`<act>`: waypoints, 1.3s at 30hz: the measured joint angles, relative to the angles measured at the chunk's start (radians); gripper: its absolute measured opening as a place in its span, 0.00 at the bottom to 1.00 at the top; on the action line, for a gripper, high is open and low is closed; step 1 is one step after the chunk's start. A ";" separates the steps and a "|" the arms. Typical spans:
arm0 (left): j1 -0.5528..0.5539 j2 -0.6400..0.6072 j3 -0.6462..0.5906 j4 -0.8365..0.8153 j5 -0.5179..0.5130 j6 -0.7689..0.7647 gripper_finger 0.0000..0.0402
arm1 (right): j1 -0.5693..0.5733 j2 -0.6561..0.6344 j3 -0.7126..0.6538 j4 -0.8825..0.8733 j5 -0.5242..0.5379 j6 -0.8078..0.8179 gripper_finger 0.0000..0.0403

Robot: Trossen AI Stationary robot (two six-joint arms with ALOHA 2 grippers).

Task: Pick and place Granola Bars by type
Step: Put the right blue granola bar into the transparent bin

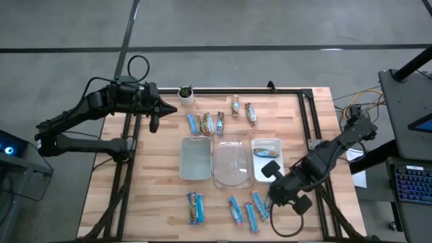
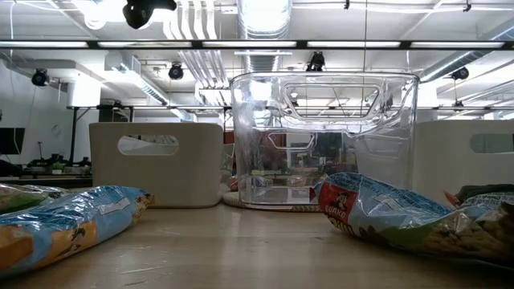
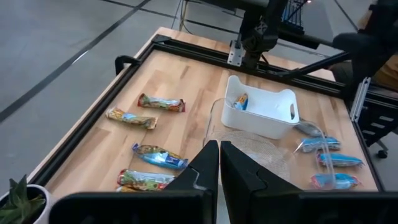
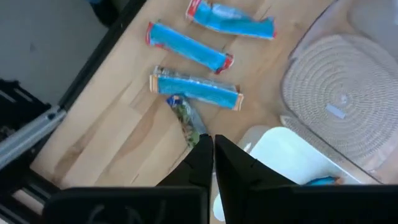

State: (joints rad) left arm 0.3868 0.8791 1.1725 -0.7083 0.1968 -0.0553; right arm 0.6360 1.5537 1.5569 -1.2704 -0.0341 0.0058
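Our right gripper (image 4: 212, 144), jaws closed on nothing, hangs just beside the blue bars (image 4: 196, 90), lying crosswise ahead; left gripper (image 3: 219, 163), closed, waits far off.

The scene is being lit evenly and brightly from overhead. In the low view, glare is being thrown by ceiling strip lights (image 2: 265, 16) and reflected in the clear tray (image 2: 321, 136), while the nearest wrappers (image 2: 72, 225) are being blurred. Only soft shadows are being cast on the counter (image 1: 162, 196).
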 joint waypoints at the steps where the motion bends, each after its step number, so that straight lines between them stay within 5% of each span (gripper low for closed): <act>1: 0.000 0.000 0.000 0.001 -0.001 0.004 0.00 | 0.001 0.009 -0.005 0.008 -0.001 -0.005 0.02; 10: -0.001 0.000 0.000 0.002 -0.003 0.010 0.00 | 0.013 0.134 -0.017 0.107 -0.080 0.039 0.05; 26: -0.002 -0.005 0.000 0.002 -0.003 0.018 0.00 | 0.039 0.175 -0.079 0.130 -0.068 0.087 0.47; 39: -0.002 -0.006 0.000 0.001 -0.003 0.018 0.00 | 0.060 0.172 -0.245 0.238 -0.068 0.040 0.46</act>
State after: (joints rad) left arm 0.3851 0.8726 1.1725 -0.7071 0.1936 -0.0368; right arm 0.6962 1.7260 1.3118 -1.0320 -0.1024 0.0454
